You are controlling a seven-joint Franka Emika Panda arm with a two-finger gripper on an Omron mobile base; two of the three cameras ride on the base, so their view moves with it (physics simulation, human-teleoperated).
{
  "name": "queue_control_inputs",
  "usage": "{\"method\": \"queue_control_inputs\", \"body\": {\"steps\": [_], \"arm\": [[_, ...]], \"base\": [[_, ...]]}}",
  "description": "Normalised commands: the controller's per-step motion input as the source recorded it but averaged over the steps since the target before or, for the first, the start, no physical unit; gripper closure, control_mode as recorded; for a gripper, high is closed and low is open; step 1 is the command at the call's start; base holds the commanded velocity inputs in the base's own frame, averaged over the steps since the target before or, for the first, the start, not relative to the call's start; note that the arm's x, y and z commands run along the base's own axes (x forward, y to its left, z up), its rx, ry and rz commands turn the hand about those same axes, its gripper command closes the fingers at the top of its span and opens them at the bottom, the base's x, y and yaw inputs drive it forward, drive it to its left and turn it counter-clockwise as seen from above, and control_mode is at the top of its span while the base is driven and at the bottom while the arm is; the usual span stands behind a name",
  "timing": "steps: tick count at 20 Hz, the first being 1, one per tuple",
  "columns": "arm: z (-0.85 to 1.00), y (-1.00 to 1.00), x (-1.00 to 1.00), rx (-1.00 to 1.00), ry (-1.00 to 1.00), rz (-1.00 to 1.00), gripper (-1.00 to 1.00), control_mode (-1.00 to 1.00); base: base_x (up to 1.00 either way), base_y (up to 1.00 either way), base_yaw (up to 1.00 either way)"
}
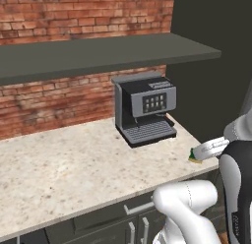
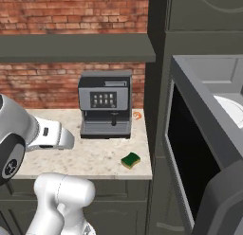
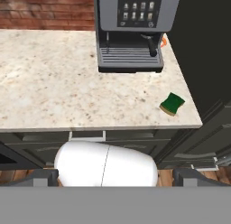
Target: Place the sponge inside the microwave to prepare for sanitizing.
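Observation:
The sponge [image 2: 130, 160], a small green block with a yellow underside, lies flat on the speckled counter near its front right corner. It shows again as the sponge [image 3: 172, 104], and partly behind my arm as the sponge [image 1: 194, 157]. The microwave [image 2: 199, 70] is built into the dark cabinet to the right of the counter. Its dark glass door [image 2: 187, 149] hangs open toward me, and a white round plate [image 2: 231, 111] sits inside. My gripper [image 3: 119, 175] is open and holds nothing. It is held back in front of the counter edge, well short and to the left of the sponge.
A grey coffee machine [image 2: 105, 108] stands at the back of the counter [image 3: 49, 83], behind the sponge, with a small orange thing [image 2: 137, 115] beside it. A dark shelf [image 1: 98, 53] runs above. A tall dark cabinet column [image 2: 156, 87] separates counter and microwave.

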Motion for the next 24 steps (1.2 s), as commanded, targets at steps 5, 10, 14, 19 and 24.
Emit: {"method": "queue_control_inputs", "body": {"steps": [5,10,14,19,24], "arm": [[0.00,0.00,0.00,0.00,0.00,0.00,-1.00,-1.00],[0.00,0.00,0.00,0.00,0.00,0.00,-1.00,-1.00],[0.00,0.00,0.00,0.00,0.00,0.00,-1.00,-1.00],[-0.03,0.00,0.03,-0.01,-0.01,-0.03,-1.00,-1.00],[-0.19,-0.04,0.51,-0.02,0.16,-0.26,-1.00,-1.00]], "base": [[0.00,0.00,0.00],[0.00,0.00,0.00],[0.00,0.00,0.00],[0.00,0.00,0.00],[0.00,0.00,0.00]]}}
